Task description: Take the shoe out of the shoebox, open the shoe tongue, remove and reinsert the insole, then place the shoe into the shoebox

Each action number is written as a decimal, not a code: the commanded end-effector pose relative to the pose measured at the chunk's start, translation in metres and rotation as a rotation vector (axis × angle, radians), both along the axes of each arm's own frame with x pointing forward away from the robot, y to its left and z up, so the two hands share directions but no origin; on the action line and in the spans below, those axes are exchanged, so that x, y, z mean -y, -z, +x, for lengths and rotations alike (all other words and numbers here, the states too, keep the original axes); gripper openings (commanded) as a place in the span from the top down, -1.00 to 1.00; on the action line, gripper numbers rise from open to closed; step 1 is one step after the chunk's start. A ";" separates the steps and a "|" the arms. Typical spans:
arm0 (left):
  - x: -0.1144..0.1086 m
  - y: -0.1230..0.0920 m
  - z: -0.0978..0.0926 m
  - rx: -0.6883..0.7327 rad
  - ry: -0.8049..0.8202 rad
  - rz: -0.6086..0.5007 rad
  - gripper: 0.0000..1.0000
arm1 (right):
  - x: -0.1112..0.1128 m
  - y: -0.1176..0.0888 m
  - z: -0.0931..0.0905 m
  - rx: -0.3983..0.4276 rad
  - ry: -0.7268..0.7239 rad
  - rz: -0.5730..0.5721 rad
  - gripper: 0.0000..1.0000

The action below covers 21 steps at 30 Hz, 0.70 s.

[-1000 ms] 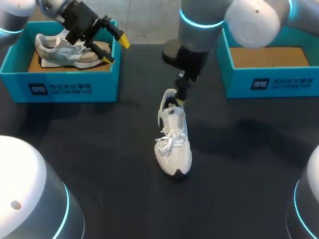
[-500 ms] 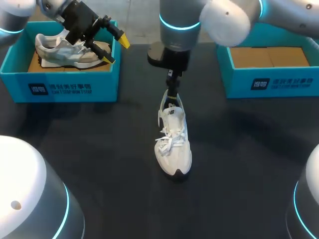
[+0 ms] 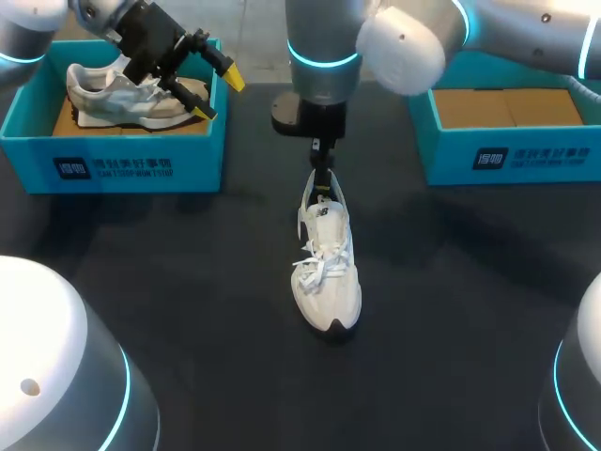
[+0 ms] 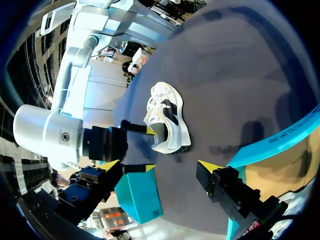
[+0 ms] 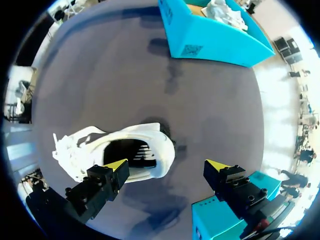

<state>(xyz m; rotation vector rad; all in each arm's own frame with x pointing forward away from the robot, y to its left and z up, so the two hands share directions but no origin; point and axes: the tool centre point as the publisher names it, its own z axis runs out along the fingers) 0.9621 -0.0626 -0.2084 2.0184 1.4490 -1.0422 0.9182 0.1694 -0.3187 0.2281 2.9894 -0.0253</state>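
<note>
As it stands on its sole at the middle of the dark table (image 3: 188,282), the white shoe (image 3: 326,272) points its toe to the near edge and its heel to the far edge. Its laces are tied loosely and its mouth is open upward.

Item, right gripper (image 3: 323,180): hangs straight down from the right arm, which reaches in past the middle. It sits over the shoe's heel. In the right wrist view the gripper (image 5: 167,167) has its jaws wide apart and grips nothing. One yellow tip is over the rim of the shoe's (image 5: 117,152) mouth, the other over bare table beyond the heel. The left wrist view shows the same: one finger of the right gripper (image 4: 150,149) at the heel collar of the shoe (image 4: 167,125), the other off to the side of it.

Item, left gripper (image 3: 214,86): held above the right end of the left box (image 3: 113,164), jaws spread and holding nothing. In its own view the gripper (image 4: 160,167) looks out across the table, the shoe well ahead of it.

Item, left box (image 5: 215,37): teal, at the far left of the table, with a grey shoe (image 3: 113,94) lying inside on its side. It shows also ahead of the right gripper.

Item, right box (image 3: 507,150): teal, at the far right of the table, its brown cardboard floor in view.
</note>
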 end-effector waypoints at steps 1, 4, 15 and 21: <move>0.000 -0.001 0.000 0.000 0.002 0.003 -1.00 | -0.004 0.016 0.007 0.002 -0.011 -0.008 -1.00; 0.000 -0.001 0.000 0.000 0.002 0.003 -1.00 | -0.002 0.023 0.009 0.008 -0.016 -0.009 -1.00; 0.000 -0.001 0.000 0.000 0.002 0.003 -1.00 | 0.001 0.051 0.019 -0.002 -0.031 -0.004 -0.59; 0.000 -0.001 0.000 0.000 0.002 0.003 -1.00 | -0.002 0.058 0.020 -0.021 -0.044 -0.008 -0.33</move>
